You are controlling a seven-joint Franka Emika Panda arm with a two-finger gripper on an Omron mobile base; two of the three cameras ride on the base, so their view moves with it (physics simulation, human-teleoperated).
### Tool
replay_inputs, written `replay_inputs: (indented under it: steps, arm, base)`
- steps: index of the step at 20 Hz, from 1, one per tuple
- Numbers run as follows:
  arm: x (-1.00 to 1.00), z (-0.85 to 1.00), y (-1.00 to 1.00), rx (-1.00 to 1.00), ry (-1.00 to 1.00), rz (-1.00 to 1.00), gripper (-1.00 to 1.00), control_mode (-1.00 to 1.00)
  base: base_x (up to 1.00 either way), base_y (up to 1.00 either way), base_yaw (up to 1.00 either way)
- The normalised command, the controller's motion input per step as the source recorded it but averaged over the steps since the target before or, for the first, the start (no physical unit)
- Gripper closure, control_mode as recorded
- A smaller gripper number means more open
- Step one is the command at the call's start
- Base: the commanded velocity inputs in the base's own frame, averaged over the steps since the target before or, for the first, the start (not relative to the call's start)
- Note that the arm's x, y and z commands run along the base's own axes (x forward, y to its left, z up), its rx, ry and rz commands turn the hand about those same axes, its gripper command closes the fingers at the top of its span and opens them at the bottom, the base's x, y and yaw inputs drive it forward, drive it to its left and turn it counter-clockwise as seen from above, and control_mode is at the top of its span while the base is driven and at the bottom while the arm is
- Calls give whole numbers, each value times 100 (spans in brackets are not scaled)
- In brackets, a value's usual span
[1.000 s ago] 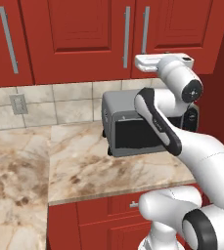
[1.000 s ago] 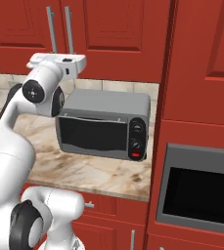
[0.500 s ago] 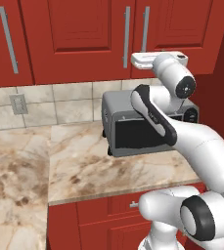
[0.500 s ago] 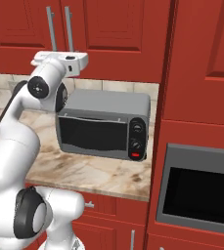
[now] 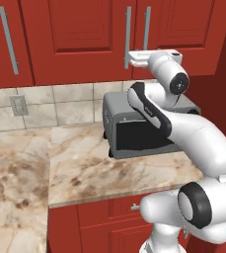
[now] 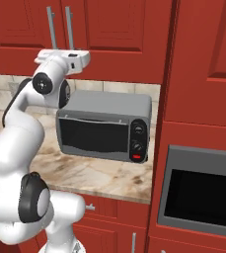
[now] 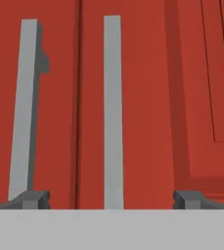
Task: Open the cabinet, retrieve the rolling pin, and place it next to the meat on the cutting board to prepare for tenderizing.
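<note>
The cabinet (image 5: 94,34) is the red wall unit above the counter, and both its doors are shut. Two silver bar handles (image 5: 128,37) run down beside the centre seam. My gripper (image 5: 128,60) is open and level with the handles' lower ends, close in front of the doors. In the hand view the right handle (image 7: 112,112) stands midway between my gripper's (image 7: 112,197) fingertips, and the left handle (image 7: 25,107) lies just outside the left tip. From the right side, the hand (image 6: 67,57) sits under the handles (image 6: 51,27). The rolling pin, the meat and the cutting board are out of view.
A grey toaster oven (image 5: 144,123) stands on the marble counter (image 5: 75,168) right below my hand. A tall red cabinet with a built-in black oven (image 6: 198,197) fills the right. A wall outlet (image 5: 18,105) sits on the tiled backsplash.
My hand has risen slightly and closed in on the lower ends of the door handles. The jaws stayed open and the doors stayed shut.
</note>
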Motion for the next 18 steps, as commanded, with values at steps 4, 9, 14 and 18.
replay_inputs:
  steps: [4, 9, 14, 18]
  arm:
    - [40, 0, 8, 0, 0, 0, -100, -100]
    - [47, 0, 7, 0, 0, 0, -100, -100]
    - [50, 0, 4, 0, 0, 0, -100, -100]
    - [52, 0, 4, 0, 2, 0, -100, -100]
  base:
    - [0, 0, 0]
    - [0, 0, 0]
    - [0, 0, 0]
    - [0, 0, 0]
